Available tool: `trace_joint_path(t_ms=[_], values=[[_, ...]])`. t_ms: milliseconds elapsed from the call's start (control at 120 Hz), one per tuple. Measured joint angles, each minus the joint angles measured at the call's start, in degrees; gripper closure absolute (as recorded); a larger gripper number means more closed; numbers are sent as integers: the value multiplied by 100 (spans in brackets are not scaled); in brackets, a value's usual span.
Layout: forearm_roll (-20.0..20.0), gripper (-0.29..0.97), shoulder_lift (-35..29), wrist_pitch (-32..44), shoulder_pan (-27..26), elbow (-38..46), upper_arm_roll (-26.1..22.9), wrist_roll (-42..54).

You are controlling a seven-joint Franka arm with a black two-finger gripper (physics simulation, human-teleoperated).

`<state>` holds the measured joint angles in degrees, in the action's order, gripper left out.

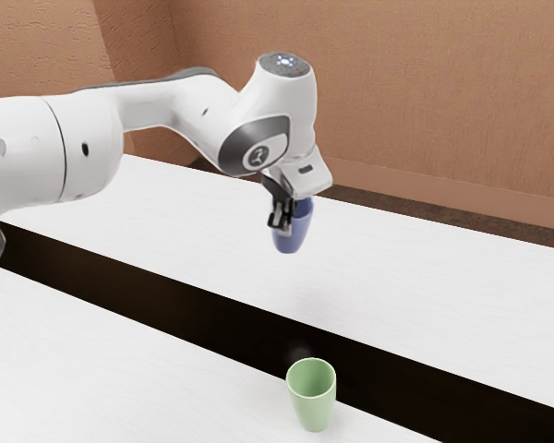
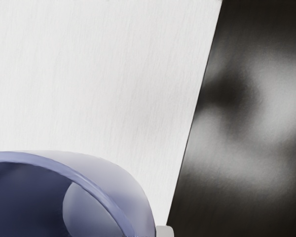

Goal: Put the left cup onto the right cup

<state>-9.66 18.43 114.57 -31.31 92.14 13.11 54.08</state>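
One claw (image 1: 282, 220), mid-frame in the exterior view, is clamped on the blue cup (image 1: 293, 233), pinching its wall near the rim. The cup hangs clear of the table (image 1: 425, 277), mouth up and a touch tilted. From the wrist view, the blue cup (image 2: 64, 197) sits right under the hand with its rim and hollow showing. Beyond it lie white tabletop (image 2: 89, 74) and the dark strip (image 2: 237, 123).

Outward now: the green cup (image 1: 311, 394) stands upright at the lower middle of the frame, well apart from the blue one and lower down. It sits just past that dark strip (image 1: 166, 305), which cuts the table from left to lower right.

The step in hand looks like the carry across. To do it well, I'd say stay high over the strip and bring the blue base dead centre over the green mouth before dropping at all. Level out the tilt, then come straight down and slow, since a nudge on the rim could tip the green cup. Let go only once the base is seated.

Writing? Neither cup shows a label. The arm (image 1: 166, 120) carries a small round mark (image 1: 256, 155) on its joint, but it can't be read as letters.
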Motion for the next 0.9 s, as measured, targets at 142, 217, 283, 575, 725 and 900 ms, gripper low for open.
trace_joint_path(t_ms=[142,217,283,575,725,900], values=[[10,79,28,71,2,37,-137,-108],[18,79,50,164,9,66,-201,-155],[37,79,73,266,19,91,-269,-190],[298,79,359,676,-140,86,-293,-289],[395,79,365,826,-334,97,-301,-329],[436,79,199,893,-496,274,-302,-417]])
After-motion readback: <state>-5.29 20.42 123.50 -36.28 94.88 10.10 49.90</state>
